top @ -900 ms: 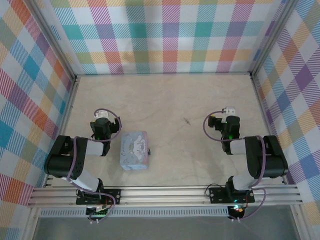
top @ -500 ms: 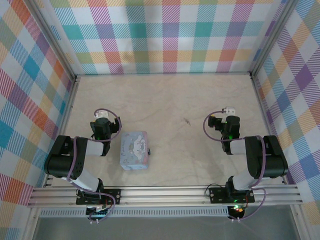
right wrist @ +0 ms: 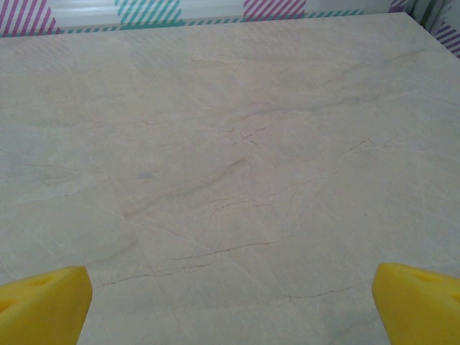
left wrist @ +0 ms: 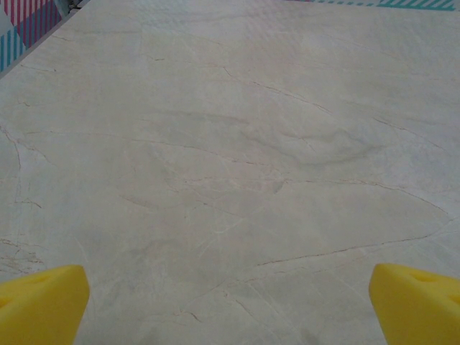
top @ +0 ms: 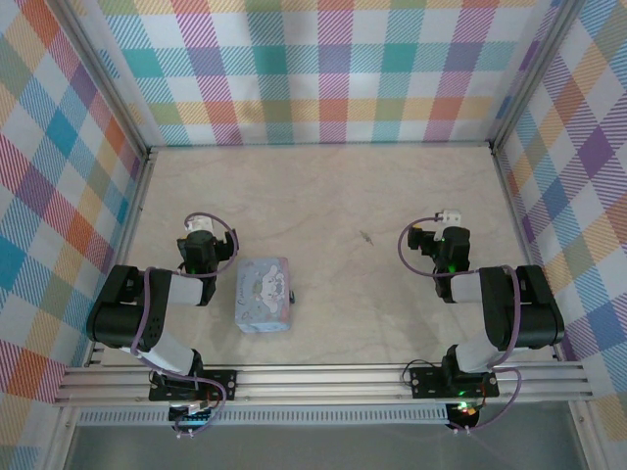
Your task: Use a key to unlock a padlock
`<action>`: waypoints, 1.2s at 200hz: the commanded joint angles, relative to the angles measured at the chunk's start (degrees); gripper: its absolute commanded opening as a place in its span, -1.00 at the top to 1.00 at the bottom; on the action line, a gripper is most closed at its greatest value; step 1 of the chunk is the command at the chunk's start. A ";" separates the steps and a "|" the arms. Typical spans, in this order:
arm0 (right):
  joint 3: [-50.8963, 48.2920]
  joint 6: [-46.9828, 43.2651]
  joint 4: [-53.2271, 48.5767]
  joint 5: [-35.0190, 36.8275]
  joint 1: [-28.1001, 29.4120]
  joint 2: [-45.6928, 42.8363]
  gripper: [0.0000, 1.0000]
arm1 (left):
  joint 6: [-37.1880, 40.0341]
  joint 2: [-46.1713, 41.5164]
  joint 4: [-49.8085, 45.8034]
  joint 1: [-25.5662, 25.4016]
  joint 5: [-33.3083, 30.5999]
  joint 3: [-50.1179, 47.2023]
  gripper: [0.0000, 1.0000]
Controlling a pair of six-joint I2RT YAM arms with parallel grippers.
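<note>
Both arms sit tucked near their bases, left gripper [left wrist: 230, 305] and right gripper [right wrist: 230, 305] spread wide over bare table [top: 323, 196], holding nothing, so it reads as a ready pose. The padlock [top: 294, 294] looks like the tiny dark speck touching the right side of the pale blue tin [top: 263, 296], nearer the left arm. The thin sliver [top: 365, 237] farther right is maybe the key.

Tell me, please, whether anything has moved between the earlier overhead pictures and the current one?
Nothing has visibly changed. The left gripper and right gripper stay open over the table, both arms parked as before. The pale blue tin, the tiny padlock at its right side and the small dark item mid-table lie where they were.
</note>
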 commanded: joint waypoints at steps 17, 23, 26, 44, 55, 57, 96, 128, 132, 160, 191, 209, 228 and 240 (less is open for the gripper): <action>1.09 0.61 1.28 -0.55 -0.32 -0.25 -0.99 | 0.45 -0.15 1.53 0.19 0.47 0.70 -0.99; 1.11 0.61 1.28 -0.50 -0.29 -0.31 -0.99 | 0.48 -0.15 1.53 0.17 0.47 0.70 -1.00; 1.14 0.61 1.28 -0.56 -0.34 -0.23 -0.99 | 0.50 -0.20 1.53 0.18 0.51 0.71 -1.00; 1.04 0.76 1.47 0.37 -0.30 -0.52 -0.99 | 0.48 -0.30 1.70 0.19 0.60 0.54 -0.99; 1.40 1.37 -0.83 0.33 -0.36 -1.70 -0.99 | 0.12 -1.47 -0.45 0.24 -0.37 1.25 -1.00; 1.25 1.22 -0.43 0.38 -0.42 -1.56 -0.99 | -0.03 -1.73 -1.31 0.26 -0.48 1.54 -0.99; 0.01 -0.03 1.06 -1.79 -0.38 -3.16 -0.99 | -0.12 -9.36 -18.19 0.19 -1.26 8.16 -1.00; 7.39 1.49 -18.84 -0.21 -0.85 -12.21 -0.99 | -1.80 -15.95 -25.58 0.21 -1.84 11.43 -1.00; 7.70 1.63 -19.47 -0.82 -0.83 -13.21 -1.00 | -2.64 -16.64 -26.83 0.25 -1.92 11.97 -1.00; 11.63 7.45 -27.44 -5.22 -0.83 -19.69 -0.99 | -12.13 -21.34 -35.59 1.26 5.32 17.14 -0.99; 20.92 26.26 -50.03 -11.23 -2.05 -22.96 -0.99 | -23.51 -23.56 -50.63 2.11 13.37 22.39 -1.00; 23.29 26.25 -52.60 -22.69 -2.08 -22.26 -0.99 | -25.76 -24.42 -57.06 1.99 18.99 22.56 -1.00; 25.05 28.02 -56.01 -30.21 -1.19 -21.83 -0.99 | -26.95 -27.62 -61.75 1.68 22.87 20.15 -1.00; 26.88 27.71 -60.77 -30.88 0.84 -21.78 -1.00 | -28.47 -30.16 -65.83 1.35 23.57 18.49 -1.00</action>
